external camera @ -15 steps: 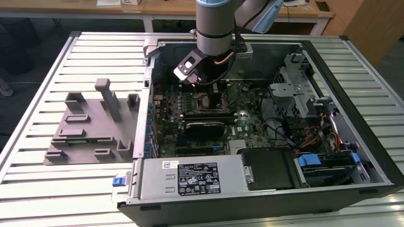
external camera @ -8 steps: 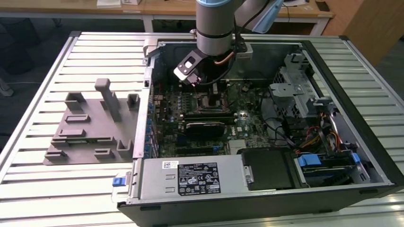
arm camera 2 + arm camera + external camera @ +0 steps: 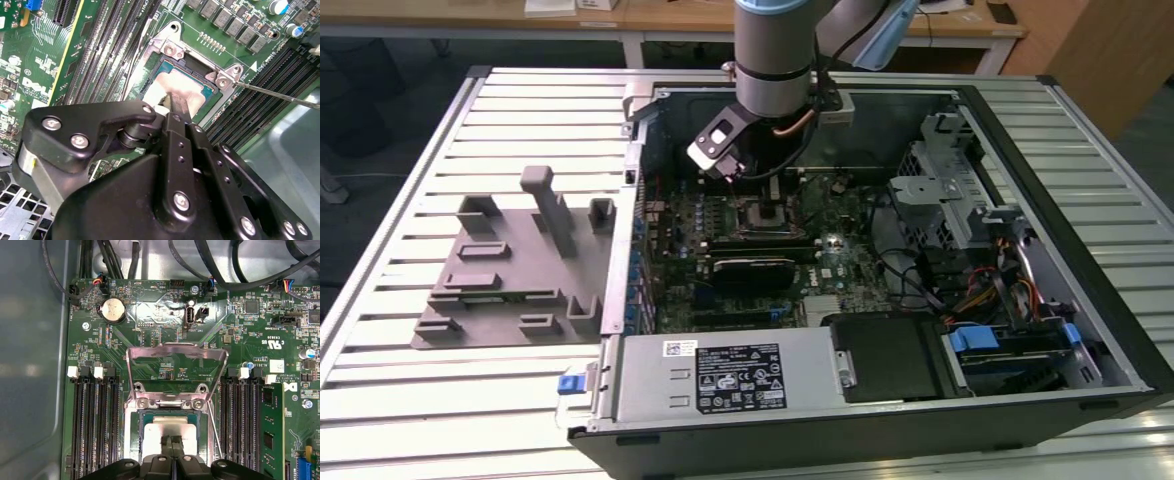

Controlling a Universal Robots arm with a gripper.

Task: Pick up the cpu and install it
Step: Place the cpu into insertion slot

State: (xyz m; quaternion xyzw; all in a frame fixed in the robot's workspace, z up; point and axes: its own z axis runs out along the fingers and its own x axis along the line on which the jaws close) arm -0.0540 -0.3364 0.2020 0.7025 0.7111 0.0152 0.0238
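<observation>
One claw (image 3: 172, 440), its two fingers drawn narrowly together with nothing between them, stands tips-down on the silver chip (image 3: 162, 427). The chip lies seated in its socket (image 3: 132, 440) on the green circuit board (image 3: 150, 325). Just beyond, the socket's metal hatch (image 3: 175, 351) is tilted open. The open computer case (image 3: 1067, 250) lies on a slatted tabletop (image 3: 400, 180).

Slatted metal table (image 3: 414, 400); open computer case (image 3: 854, 440), grey holder plate (image 3: 520, 252)
</observation>
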